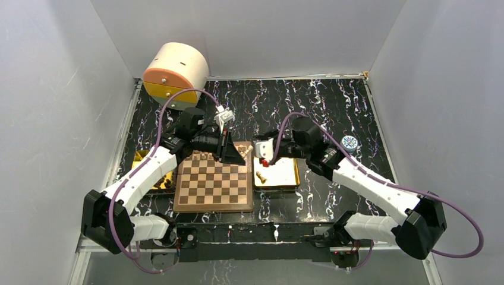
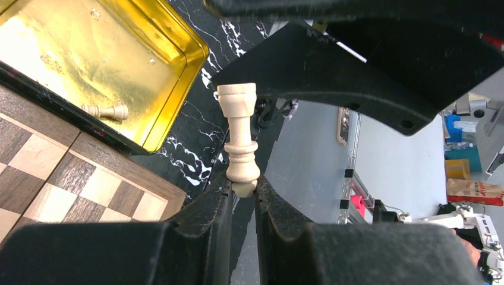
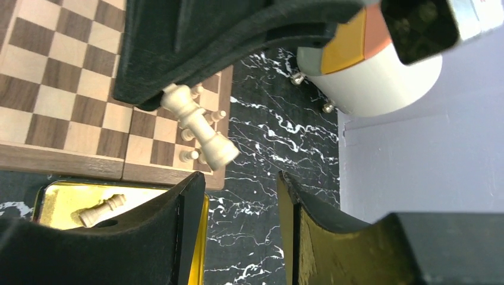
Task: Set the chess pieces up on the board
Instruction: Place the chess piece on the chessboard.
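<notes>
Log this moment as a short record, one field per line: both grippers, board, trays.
left gripper: shut on light chess piece, over board far edge
right gripper: open, empty, above right tray
board: few small pieces at far edge
left tray: contents unclear
right tray: one toppled piece

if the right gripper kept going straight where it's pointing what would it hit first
Probably the left gripper, just ahead of it; the held chess piece sits off that line, though depth is unclear.
</notes>
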